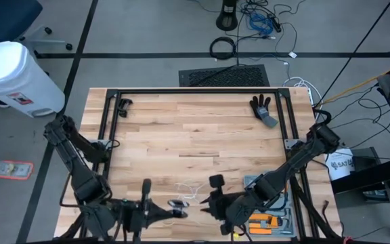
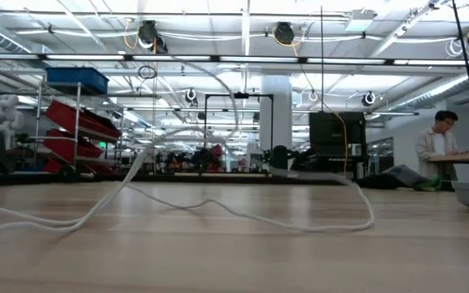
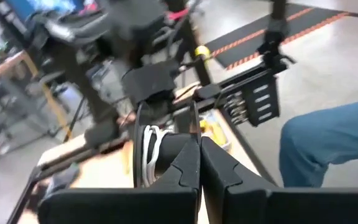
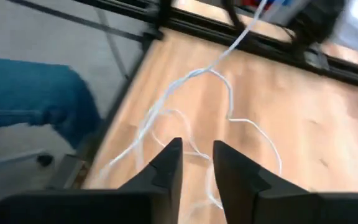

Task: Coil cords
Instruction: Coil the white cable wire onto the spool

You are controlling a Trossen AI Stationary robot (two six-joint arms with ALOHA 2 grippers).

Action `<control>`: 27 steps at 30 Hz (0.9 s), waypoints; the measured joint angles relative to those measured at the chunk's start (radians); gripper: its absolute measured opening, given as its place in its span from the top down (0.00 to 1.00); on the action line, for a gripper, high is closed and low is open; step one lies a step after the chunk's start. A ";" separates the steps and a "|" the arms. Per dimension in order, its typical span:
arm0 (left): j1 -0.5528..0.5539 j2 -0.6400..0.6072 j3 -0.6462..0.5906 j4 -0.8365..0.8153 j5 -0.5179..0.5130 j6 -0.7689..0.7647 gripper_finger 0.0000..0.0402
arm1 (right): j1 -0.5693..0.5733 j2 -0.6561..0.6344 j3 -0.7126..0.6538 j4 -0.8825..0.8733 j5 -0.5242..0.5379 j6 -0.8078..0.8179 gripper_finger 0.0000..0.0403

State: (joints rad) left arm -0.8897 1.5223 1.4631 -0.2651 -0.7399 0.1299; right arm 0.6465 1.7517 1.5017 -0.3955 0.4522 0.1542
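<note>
Pale wood planks make up the table (image 1: 195,135), which is framed by a dark metal rail and stands on a grey floor crossed by dark tape lines. Beyond it we note a white bin (image 1: 15,78), a black floor mat (image 1: 223,74), loose cables on the floor and a white bucket (image 1: 340,164). From table height we see a workshop hall with ceiling lights, red and blue shelving and one person (image 2: 438,146) at a bench on the far right. A leg in blue jeans (image 3: 328,143) shows close to the table's near edge.

Count: two arms, one cord, one reel, one black-and-grey glove (image 1: 263,110) near the far right corner, one tool tray (image 1: 271,218) at the near right.

Cord (image 2: 218,207): thin, white, lying in loose waves across the near part of the table. Reel (image 3: 143,152): dark disc, white turns wound on it, seen edge-on.

Left gripper (image 3: 199,177): fingers pressed together at the near edge, the reel just beside them; we cannot tell whether it is pinched. Right gripper (image 4: 197,163): fingers slightly apart, holding nothing, above the loose cord.
</note>
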 joint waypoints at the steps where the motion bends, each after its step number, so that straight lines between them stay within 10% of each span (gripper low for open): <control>1: 0.000 -0.007 0.000 -0.012 -0.016 -0.021 1.00 | 0.007 -0.006 0.000 -0.021 0.031 0.021 0.79; 12: -0.004 -0.045 0.000 -0.006 -0.072 -0.045 1.00 | 0.070 0.026 -0.078 0.070 0.316 0.020 0.76; 18: -0.004 -0.045 0.004 -0.010 -0.071 -0.045 1.00 | 0.010 0.074 -0.147 0.361 0.177 -0.282 0.70; 27: -0.032 -0.045 0.018 -0.005 -0.039 -0.046 1.00 | -0.109 0.080 -0.145 0.417 0.088 -0.224 0.53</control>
State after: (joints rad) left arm -0.9221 1.4769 1.4807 -0.2700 -0.7789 0.0841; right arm 0.5379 1.8313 1.3567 0.0212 0.5406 -0.0695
